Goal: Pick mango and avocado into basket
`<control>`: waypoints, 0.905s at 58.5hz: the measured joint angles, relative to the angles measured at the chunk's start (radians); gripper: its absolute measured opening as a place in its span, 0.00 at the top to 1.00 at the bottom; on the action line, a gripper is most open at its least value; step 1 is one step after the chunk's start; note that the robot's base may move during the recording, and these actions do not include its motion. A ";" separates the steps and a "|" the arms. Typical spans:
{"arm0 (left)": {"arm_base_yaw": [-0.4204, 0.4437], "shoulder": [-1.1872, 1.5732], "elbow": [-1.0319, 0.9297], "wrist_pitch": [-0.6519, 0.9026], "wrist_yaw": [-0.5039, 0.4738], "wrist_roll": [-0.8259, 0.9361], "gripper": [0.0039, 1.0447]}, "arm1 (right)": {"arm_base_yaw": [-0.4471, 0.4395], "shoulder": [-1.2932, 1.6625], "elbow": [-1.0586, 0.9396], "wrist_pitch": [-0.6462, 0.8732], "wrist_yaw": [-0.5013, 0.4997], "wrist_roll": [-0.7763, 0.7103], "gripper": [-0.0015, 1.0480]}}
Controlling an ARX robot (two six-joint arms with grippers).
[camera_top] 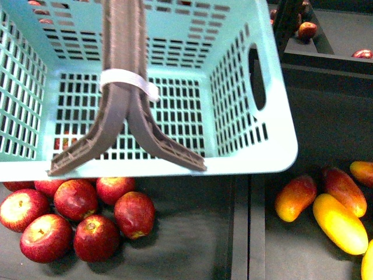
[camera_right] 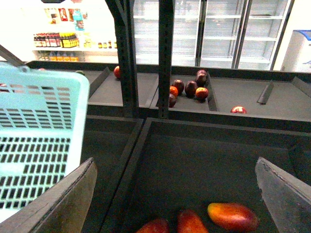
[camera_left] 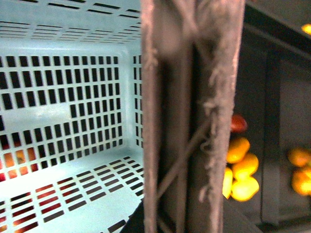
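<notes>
**Fig.** Teal basket [camera_top: 274, 157] has nothing seen in it. Its handles [camera_top: 125, 70] are tied together, and red apples [camera_top: 76, 216] lie by its near wall. Yellow mango [camera_top: 341, 224] lies in the bin just R of the basket, beside a red-orange mango [camera_top: 344, 188]. Avocado not made out in any view. R gripper [camera_right: 175, 165] is over that bin, fingers wide apart, empty. L gripper is holding the basket up by its handles. Mango prob. heavyish, smooth, slippery, bruisable: take it across the short axis at mid-belly, w/ light squeeze.
</notes>
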 joint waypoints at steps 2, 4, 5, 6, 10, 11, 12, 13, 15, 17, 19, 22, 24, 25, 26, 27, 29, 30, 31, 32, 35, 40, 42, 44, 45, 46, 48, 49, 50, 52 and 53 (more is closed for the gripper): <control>-0.010 0.014 0.011 -0.010 0.027 -0.005 0.95 | 0.000 0.000 0.000 0.000 0.000 0.000 0.07; -0.021 0.029 0.021 -0.013 0.051 -0.010 0.95 | 0.000 0.000 0.000 0.000 0.000 0.000 0.07; -0.023 0.032 0.023 -0.013 0.056 -0.010 0.95 | 0.000 0.000 0.000 0.000 0.000 0.000 0.07; -0.027 0.036 0.027 -0.013 0.060 -0.012 0.95 | 0.000 0.000 0.000 0.000 0.000 0.000 0.07; -0.032 0.047 0.040 -0.010 0.064 -0.016 0.95 | 0.000 0.000 0.000 0.000 0.000 0.000 0.07; -0.032 0.050 0.046 -0.010 0.061 -0.016 0.95 | 0.000 0.000 0.000 0.000 0.000 0.000 0.07; -0.032 0.051 0.052 -0.011 0.059 -0.015 0.95 | 0.000 0.000 0.000 0.000 0.000 0.000 0.07; -0.032 0.052 0.054 -0.011 0.060 -0.015 0.95 | 0.000 0.000 0.000 0.000 0.000 0.000 0.07; -0.032 0.053 0.063 -0.010 0.061 -0.014 0.95 | 0.000 0.000 0.000 0.000 0.000 0.000 0.07; -0.031 0.053 0.069 -0.010 0.063 -0.014 0.95 | 0.000 0.000 0.000 0.000 0.000 0.000 0.07; -0.031 0.053 0.075 -0.010 0.063 -0.012 0.95 | 0.000 0.000 0.000 0.000 0.000 0.000 0.07; -0.031 0.053 0.081 -0.009 0.064 -0.009 0.95 | 0.000 0.000 0.000 0.000 0.000 0.000 0.07; -0.033 0.053 0.081 -0.008 0.064 -0.005 0.95 | 0.000 0.000 0.000 0.000 0.000 0.000 0.07; -0.034 0.053 0.081 -0.008 0.061 -0.002 0.95 | 0.000 0.000 0.000 0.000 0.000 0.000 0.07; -0.035 0.053 0.081 -0.009 0.060 0.000 0.95 | 0.000 0.000 0.000 0.000 0.000 0.000 0.07; -0.035 0.053 0.081 -0.009 0.059 0.001 0.95 | 0.000 0.000 0.000 0.000 0.000 0.000 0.07; -0.037 0.053 0.081 -0.009 0.060 0.002 0.95 | 0.000 0.000 0.000 0.000 0.000 0.000 0.07; -0.038 0.053 0.081 -0.009 0.060 0.002 0.95 | 0.000 0.000 0.000 0.000 0.000 0.000 0.07; -0.038 0.053 0.081 -0.009 0.060 0.002 0.95 | 0.000 0.000 0.000 0.000 0.000 0.000 0.07; -0.039 0.053 0.081 -0.009 0.060 0.002 0.95 | 0.000 0.000 0.000 0.000 0.000 0.000 0.07; -0.040 0.053 0.081 -0.009 0.060 0.002 0.95 | 0.000 0.000 0.000 0.000 0.000 0.000 0.07; -0.042 0.053 0.081 -0.009 0.060 0.003 0.95 | 0.000 0.000 0.000 0.000 0.000 0.000 0.07; -0.042 0.053 0.081 -0.009 0.060 0.003 0.95 | 0.000 0.000 0.000 0.000 0.000 0.000 0.07; -0.042 0.053 0.081 -0.009 0.061 0.003 0.95 | 0.000 0.000 0.000 0.000 0.000 0.000 0.07; -0.042 0.053 0.081 -0.009 0.062 0.003 0.95 | 0.000 0.000 0.000 0.000 0.000 0.000 0.07; -0.042 0.053 0.081 -0.009 0.062 0.003 0.95 | 0.000 0.000 0.000 0.000 0.000 0.000 0.07; -0.042 0.053 0.081 -0.009 0.062 0.003 0.95 | 0.000 0.000 0.000 0.000 0.000 0.000 0.07; -0.042 0.053 0.081 -0.009 0.061 0.003 0.95 | 0.000 0.000 0.000 0.000 0.000 0.000 0.07; -0.042 0.053 0.081 -0.009 0.060 0.003 0.95 | 0.000 0.000 0.000 0.000 0.000 0.000 0.07; -0.042 0.053 0.081 -0.009 0.059 0.003 0.95 | 0.000 0.000 0.000 0.000 0.000 0.000 0.07; -0.041 0.053 0.081 -0.009 0.059 0.003 0.95 | 0.000 0.000 0.000 0.000 0.000 0.000 0.07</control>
